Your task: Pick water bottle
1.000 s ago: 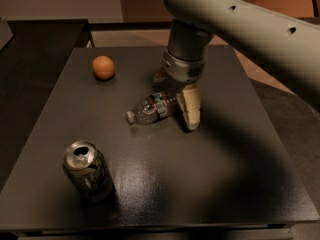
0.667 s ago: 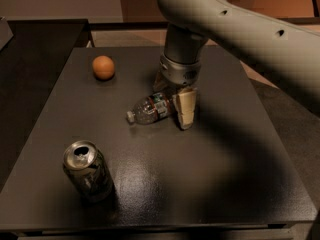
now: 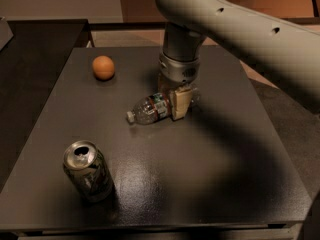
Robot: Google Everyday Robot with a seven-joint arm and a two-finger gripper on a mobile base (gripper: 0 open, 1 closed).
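Observation:
The water bottle (image 3: 147,110) lies on its side near the middle of the dark table (image 3: 225,154), white cap pointing left, dark red-edged label band at its middle. My gripper (image 3: 172,101) comes straight down from the grey arm and sits over the bottle's base end, its cream pad against the near side of the bottle. The bottle's base shows to the right of the gripper. The bottle rests on the table.
A dented silver drink can (image 3: 87,170) stands at the front left. An orange ball (image 3: 103,67) sits at the back left. The grey arm (image 3: 240,29) spans the upper right. A darker surface adjoins the table on the left.
My gripper has moved a little left and back, from beside the bottle's base to over it. The bottle, can and orange ball have stayed where they were.

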